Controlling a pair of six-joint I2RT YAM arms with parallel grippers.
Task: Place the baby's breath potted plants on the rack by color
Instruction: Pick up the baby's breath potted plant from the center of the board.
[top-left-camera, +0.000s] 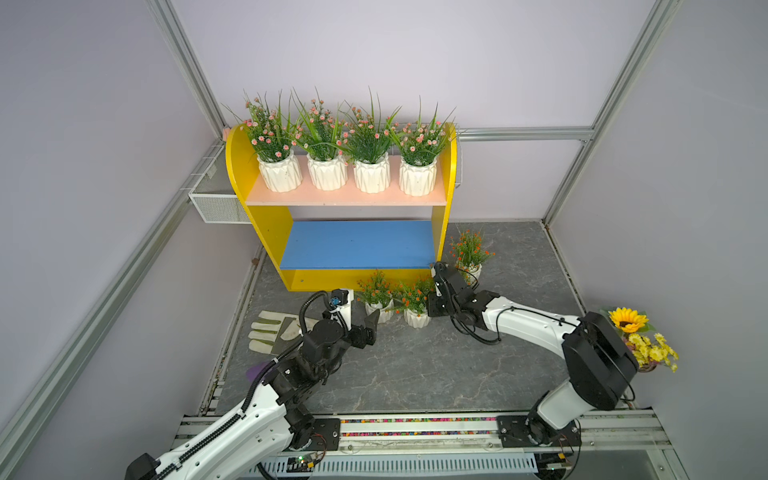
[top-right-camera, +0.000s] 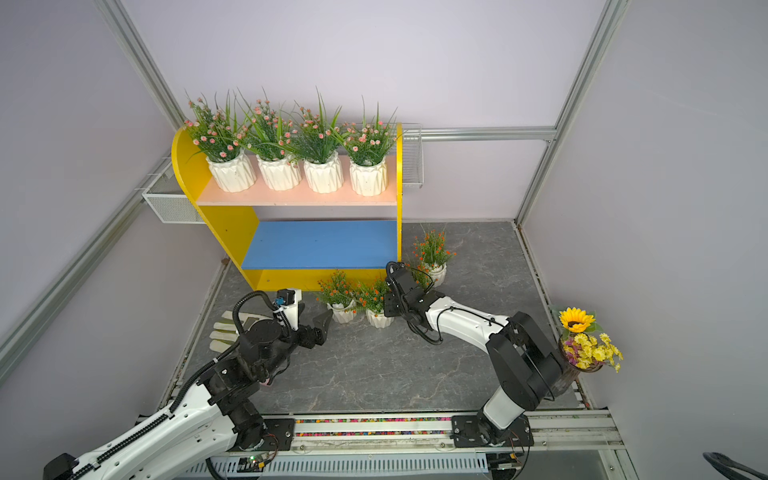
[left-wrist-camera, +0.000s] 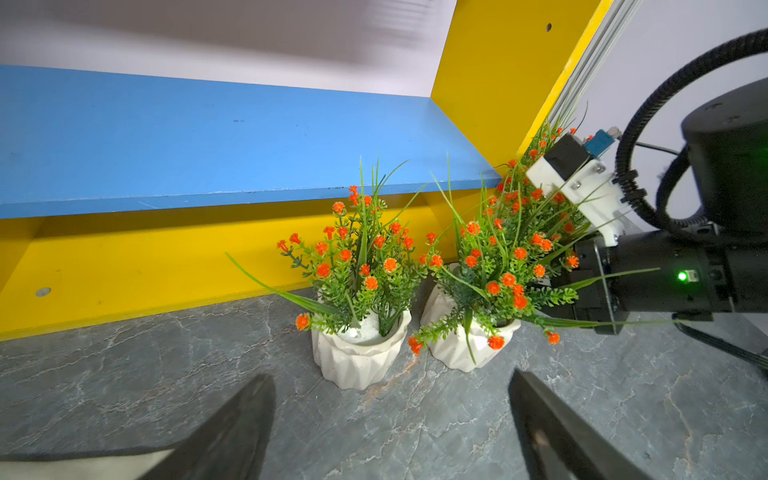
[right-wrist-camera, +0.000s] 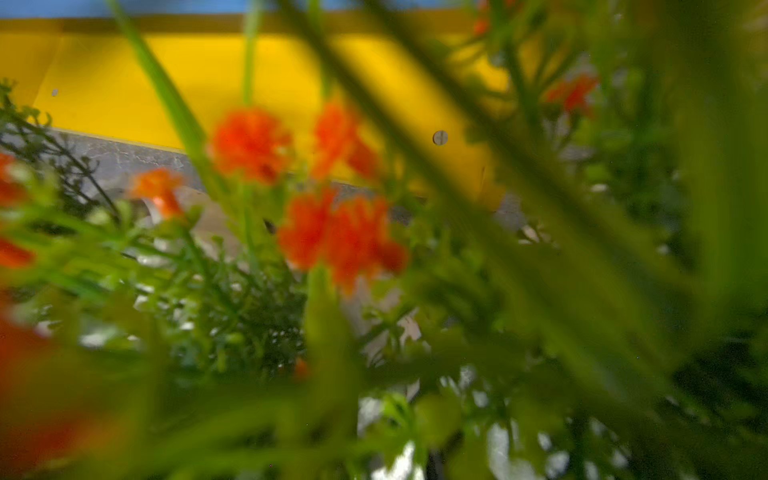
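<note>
Four pink-blossomed baby's breath plants in white faceted pots (top-left-camera: 328, 172) stand in a row on the pink upper board (top-left-camera: 345, 197) of the yellow two-tier rack (top-left-camera: 239, 166). Four orange-red-blossomed plants stand on the grey marbled floor (top-left-camera: 415, 365): two (top-left-camera: 376, 297) (top-left-camera: 415, 309) in front of the rack, two (top-left-camera: 469, 257) beside it. The right gripper (top-left-camera: 434, 305) is buried in foliage, so I cannot tell its grip. The left gripper (left-wrist-camera: 390, 415) hovers nearby, jaws apart and empty.

We can read no lettering, label, brand, number or sign anywhere, neither on the rack (top-left-camera: 257, 195) nor on the white pots (top-left-camera: 328, 172)
</note>
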